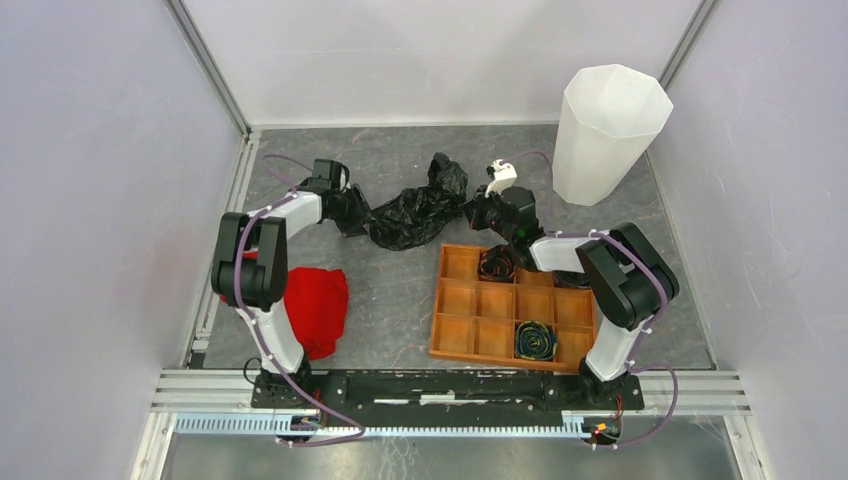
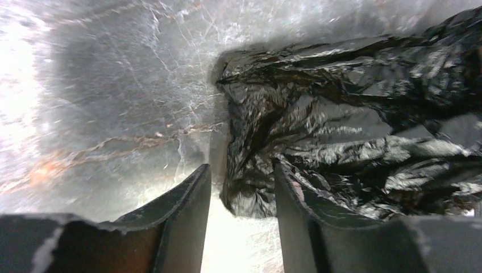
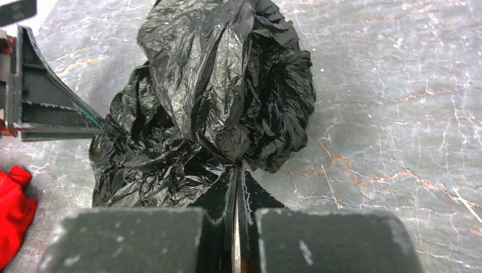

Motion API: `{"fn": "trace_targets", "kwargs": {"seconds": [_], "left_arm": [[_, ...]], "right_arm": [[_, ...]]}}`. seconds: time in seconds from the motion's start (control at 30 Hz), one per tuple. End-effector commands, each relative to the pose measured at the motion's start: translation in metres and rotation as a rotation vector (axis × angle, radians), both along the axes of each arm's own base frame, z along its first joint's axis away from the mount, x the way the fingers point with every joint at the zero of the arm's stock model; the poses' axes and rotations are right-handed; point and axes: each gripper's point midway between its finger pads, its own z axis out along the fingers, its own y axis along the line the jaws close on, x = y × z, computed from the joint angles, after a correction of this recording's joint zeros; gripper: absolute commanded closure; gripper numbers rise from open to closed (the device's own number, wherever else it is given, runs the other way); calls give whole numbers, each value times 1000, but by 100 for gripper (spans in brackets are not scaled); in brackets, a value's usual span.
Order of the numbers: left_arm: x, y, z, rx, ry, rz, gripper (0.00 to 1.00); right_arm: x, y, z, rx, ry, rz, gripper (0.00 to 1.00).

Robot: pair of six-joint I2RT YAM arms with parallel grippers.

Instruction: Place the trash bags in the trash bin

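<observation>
Plastic of the trash bag [image 3: 216, 85] is clenched in my right pincer [image 3: 236, 168]; my left pincer [image 2: 241, 190] is released. I should lift high to clear the trash bin [image 1: 607, 130] rim.

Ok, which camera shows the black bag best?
The right wrist view: the bag is large in it, close and sharp, pinched in the right gripper. The top view shows it whole but small; the left wrist view shows only one crinkled end.

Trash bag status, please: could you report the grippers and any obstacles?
Left gripper open at trash bag. Right gripper shut on it. Bin upright at far right; no obstacle seen.
</observation>
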Motion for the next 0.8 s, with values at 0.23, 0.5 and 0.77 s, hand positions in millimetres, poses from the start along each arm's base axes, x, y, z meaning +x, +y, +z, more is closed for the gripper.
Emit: {"fn": "trace_targets", "kwargs": {"seconds": [0.23, 0.5, 0.77], "left_arm": [[6, -21, -20, -121, 66, 6, 68], [25, 5, 38, 29, -127, 22, 98], [22, -8, 169, -30, -593, -90, 98]], "right_arm": [[12, -10, 6, 16, -1, -72, 100], [-15, 12, 61, 64, -245, 112, 92], [-73, 61, 116, 161, -498, 376, 71]]}}
